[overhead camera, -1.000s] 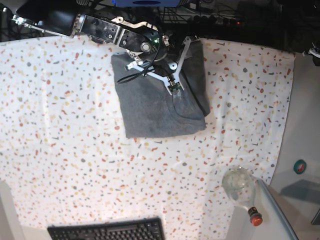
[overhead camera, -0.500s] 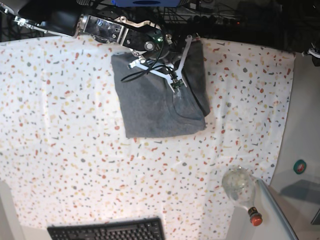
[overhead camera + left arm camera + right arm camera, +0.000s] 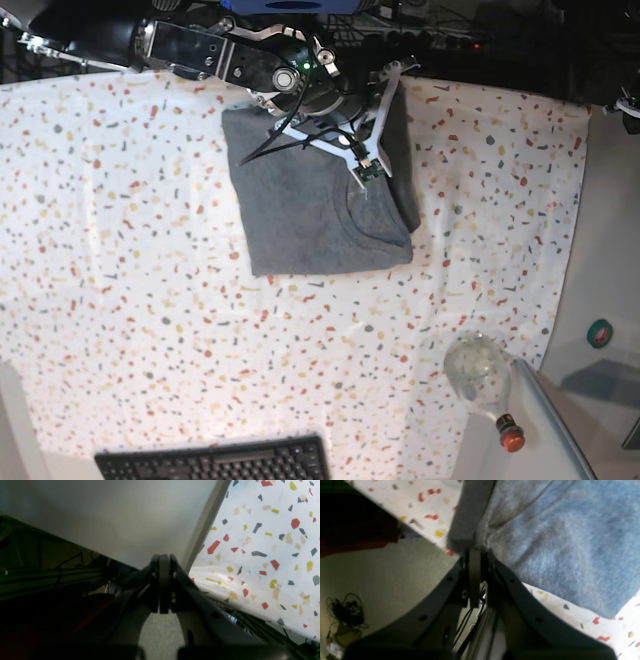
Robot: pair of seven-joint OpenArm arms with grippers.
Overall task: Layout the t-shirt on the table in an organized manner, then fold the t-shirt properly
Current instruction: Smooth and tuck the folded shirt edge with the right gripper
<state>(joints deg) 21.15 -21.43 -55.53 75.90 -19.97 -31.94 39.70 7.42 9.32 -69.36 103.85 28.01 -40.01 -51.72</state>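
The heather-grey t-shirt (image 3: 310, 210) lies folded into a rough rectangle at the far middle of the speckled table (image 3: 150, 250). My right gripper (image 3: 393, 72) sits at the shirt's far right corner, by the table's back edge. In the right wrist view this gripper (image 3: 475, 553) is shut, and its tips meet the folded edge of the t-shirt (image 3: 557, 542) where the cloth ends at the table (image 3: 427, 495). My left gripper (image 3: 163, 557) is shut on nothing, off the side of the table (image 3: 262, 542), and shows only in part at the right edge of the base view.
A clear bottle with a red cap (image 3: 485, 385) lies at the near right corner. A black keyboard (image 3: 215, 462) sits at the near edge. A plain grey side surface (image 3: 600, 260) with a green disc (image 3: 600, 333) borders the right. Cables (image 3: 345, 610) lie on the floor.
My right gripper has gone from open to shut and has shifted toward the far right corner of the t-shirt. The shirt's shape has hardly changed.
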